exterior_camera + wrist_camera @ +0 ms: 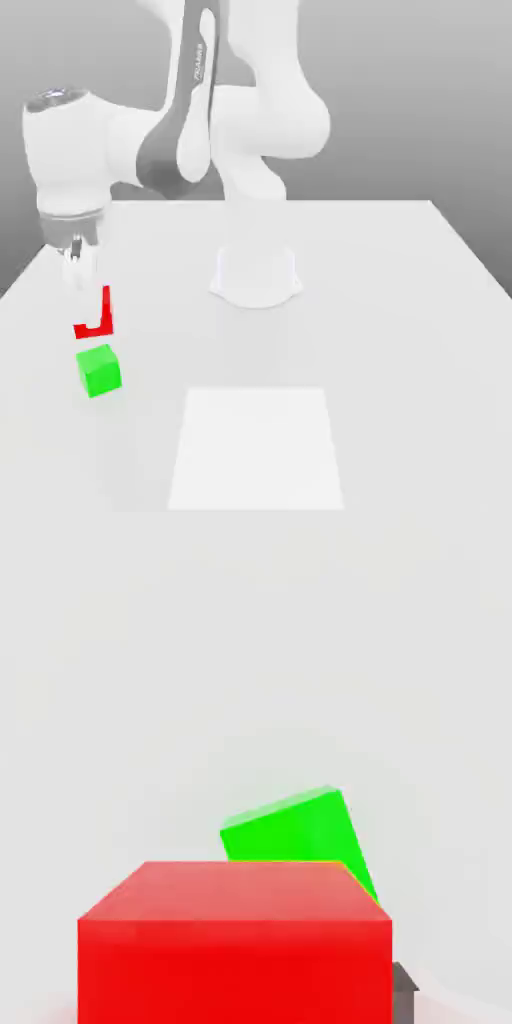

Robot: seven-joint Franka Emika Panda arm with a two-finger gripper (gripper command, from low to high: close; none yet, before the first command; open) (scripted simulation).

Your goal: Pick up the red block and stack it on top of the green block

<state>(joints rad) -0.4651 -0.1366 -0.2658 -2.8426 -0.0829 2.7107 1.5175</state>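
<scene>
The red block (93,329) hangs well above the table near the exterior view's left edge, and my gripper (88,310) is shut on it. The pale fingers cover most of it, leaving an L-shaped red strip. The green block (99,370) rests on the table almost straight below the red one, with a clear gap between them. In the hand view the red block (235,942) looms close, and the green block (295,827) lies beyond it, rotated and partly covered. A dark fingertip (404,992) shows beside the red block.
The arm's white base (255,272) stands at the table's middle back. A brighter white square patch (255,450) lies on the table (400,300) near the front. Open table surface spreads to the exterior view's right.
</scene>
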